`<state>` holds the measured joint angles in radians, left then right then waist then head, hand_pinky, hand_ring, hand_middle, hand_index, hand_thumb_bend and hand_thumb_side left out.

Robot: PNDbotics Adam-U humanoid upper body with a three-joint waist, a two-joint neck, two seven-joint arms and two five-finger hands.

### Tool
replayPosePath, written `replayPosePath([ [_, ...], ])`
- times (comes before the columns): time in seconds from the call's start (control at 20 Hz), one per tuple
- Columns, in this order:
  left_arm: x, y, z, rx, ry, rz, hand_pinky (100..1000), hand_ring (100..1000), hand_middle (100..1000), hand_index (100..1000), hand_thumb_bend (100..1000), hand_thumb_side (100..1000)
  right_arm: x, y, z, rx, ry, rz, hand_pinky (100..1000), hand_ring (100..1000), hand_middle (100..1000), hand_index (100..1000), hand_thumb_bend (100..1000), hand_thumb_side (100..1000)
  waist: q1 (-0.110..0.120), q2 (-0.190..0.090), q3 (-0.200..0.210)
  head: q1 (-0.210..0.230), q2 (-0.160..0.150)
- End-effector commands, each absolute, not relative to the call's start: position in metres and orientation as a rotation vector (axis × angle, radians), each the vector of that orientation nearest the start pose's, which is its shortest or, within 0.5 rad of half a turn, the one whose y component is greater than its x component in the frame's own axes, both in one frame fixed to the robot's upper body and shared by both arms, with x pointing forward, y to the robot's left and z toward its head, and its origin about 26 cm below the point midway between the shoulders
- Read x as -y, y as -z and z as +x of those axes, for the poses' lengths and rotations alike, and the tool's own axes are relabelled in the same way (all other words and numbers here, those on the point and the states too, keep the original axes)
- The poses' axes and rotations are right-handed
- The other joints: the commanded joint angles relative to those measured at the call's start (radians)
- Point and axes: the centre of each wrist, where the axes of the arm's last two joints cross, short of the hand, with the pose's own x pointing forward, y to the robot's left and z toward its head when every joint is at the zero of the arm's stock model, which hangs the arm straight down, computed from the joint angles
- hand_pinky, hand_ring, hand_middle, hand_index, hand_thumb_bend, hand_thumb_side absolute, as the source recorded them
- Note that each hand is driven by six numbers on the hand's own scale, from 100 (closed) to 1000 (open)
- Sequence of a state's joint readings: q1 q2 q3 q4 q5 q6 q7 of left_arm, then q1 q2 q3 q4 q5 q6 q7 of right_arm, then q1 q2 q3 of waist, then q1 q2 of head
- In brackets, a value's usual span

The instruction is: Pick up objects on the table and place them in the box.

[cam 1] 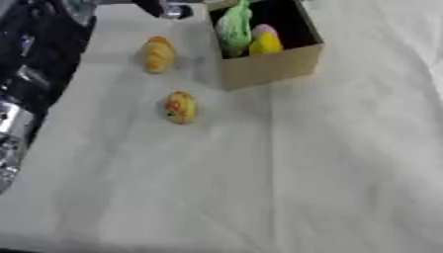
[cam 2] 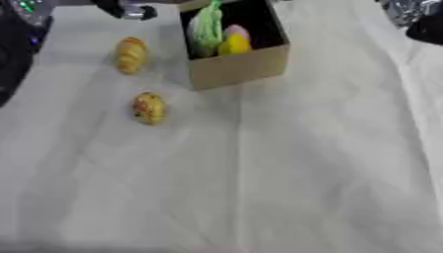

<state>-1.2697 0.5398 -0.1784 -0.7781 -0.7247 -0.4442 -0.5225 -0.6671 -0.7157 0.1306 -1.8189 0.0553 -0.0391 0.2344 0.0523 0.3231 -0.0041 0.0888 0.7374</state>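
A cardboard box [cam 1: 268, 66] stands open at the back of the table. Inside it lie a green item [cam 1: 234, 27], a yellow item [cam 1: 266, 44] and a pink one [cam 1: 264, 30]. On the cloth left of the box lies an orange-yellow, loaf-shaped object [cam 1: 157, 53]. A yellow object with red marks [cam 1: 180, 107] lies nearer, apart from the box. A dark shape with a silver part at the top edge, left of the box, looks like my left hand [cam 1: 170, 9]. It touches neither object. My right hand [cam 2: 420, 22] shows as a black and silver shape in the upper right corner, cut off.
My left arm [cam 1: 22, 94], black with silver joints, runs down the left edge beside the table. A white cloth [cam 1: 286, 178] with soft folds covers the table.
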Motion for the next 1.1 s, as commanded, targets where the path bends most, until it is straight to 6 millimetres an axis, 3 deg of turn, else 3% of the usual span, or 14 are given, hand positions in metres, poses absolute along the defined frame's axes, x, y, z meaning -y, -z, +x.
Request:
replayPosePath([
  [0.05,-0.309,-0.343,0.486,1.55,1.716,0.86,839,775,770,896,494,477,0.277,-0.316,0.334,2.261,-1.125,-0.466,878,713,608,748,100,515,-0.008,-0.029,0.003,-0.015,0.0],
  [0.45,-0.324,-0.318,0.495,1.366,1.735,0.794,842,787,778,897,540,440,0.275,-0.319,0.334,2.273,-1.123,-0.463,878,713,607,747,100,514,-0.015,-0.015,-0.018,-0.01,-0.019],
  [1.1,-0.331,-0.289,0.506,1.277,1.65,0.866,836,794,796,894,512,419,0.273,-0.323,0.333,2.294,-1.109,-0.465,877,709,604,744,100,513,-0.016,0.012,-0.048,0.011,-0.048],
])
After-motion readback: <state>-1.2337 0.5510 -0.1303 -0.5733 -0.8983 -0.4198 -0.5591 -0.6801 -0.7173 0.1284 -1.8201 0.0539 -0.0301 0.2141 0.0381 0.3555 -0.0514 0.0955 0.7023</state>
